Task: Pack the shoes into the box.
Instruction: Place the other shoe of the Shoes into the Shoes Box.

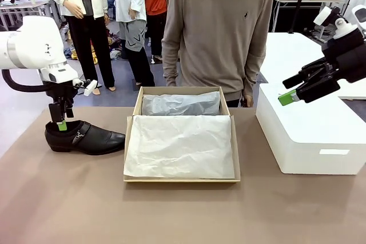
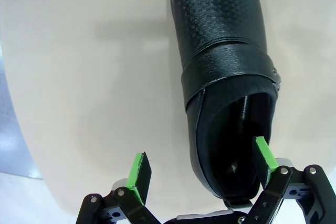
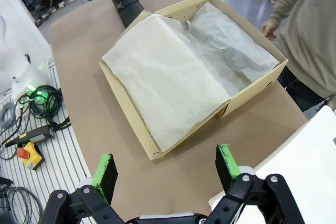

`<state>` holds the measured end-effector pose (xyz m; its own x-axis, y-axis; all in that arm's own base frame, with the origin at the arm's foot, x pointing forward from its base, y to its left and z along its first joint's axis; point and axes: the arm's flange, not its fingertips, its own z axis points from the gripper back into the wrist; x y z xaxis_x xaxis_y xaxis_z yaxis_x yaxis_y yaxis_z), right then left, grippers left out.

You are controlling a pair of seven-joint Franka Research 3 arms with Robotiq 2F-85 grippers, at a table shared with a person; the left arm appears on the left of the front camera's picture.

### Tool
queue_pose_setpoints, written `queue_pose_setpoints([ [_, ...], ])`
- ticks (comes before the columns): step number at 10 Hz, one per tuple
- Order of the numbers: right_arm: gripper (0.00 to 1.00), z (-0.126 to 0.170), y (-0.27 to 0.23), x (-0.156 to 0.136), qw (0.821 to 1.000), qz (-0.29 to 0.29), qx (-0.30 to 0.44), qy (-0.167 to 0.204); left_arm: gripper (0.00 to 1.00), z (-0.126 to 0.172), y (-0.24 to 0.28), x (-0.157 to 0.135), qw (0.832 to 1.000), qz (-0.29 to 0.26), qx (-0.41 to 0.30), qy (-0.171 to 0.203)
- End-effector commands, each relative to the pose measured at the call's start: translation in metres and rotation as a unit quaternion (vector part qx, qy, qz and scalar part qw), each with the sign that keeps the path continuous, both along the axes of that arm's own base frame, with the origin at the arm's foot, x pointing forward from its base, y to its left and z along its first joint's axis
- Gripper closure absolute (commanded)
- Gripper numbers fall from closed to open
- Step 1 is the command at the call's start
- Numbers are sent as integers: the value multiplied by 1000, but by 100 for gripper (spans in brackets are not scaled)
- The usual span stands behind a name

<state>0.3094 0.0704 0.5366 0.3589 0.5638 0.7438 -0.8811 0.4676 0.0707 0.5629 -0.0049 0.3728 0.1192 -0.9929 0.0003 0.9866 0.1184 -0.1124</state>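
Straddling the shoe (image 2: 226,51) heel rim, my left tool (image 2: 202,169) spread, one finger (image 2: 264,156) over the opening; glossy leather may slip once pinched, tipping the shoe. Also spread: my right tool (image 3: 167,174).

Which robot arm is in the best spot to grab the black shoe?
Left. The left tool, open, is right at the heel of the shoe, one finger over its opening. The right tool hangs open by the white box, beyond the cardboard box.
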Motion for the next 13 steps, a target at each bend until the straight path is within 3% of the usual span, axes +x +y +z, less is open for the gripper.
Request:
queue_pose_setpoints([
  [1,0,0,0,4,1000,12,14,-7,0,-4,4,5,1000,-5,-1,-14],
  [6,0,0,0,4,1000,12,14,-7,0,-24,10,10,999,-18,-9,-26],
  [12,0,0,0,4,1000,12,14,-7,0,-38,11,12,1000,-23,-21,-4],
  [13,0,0,0,4,1000,12,14,-7,19,-38,10,13,999,-24,-22,3],
])
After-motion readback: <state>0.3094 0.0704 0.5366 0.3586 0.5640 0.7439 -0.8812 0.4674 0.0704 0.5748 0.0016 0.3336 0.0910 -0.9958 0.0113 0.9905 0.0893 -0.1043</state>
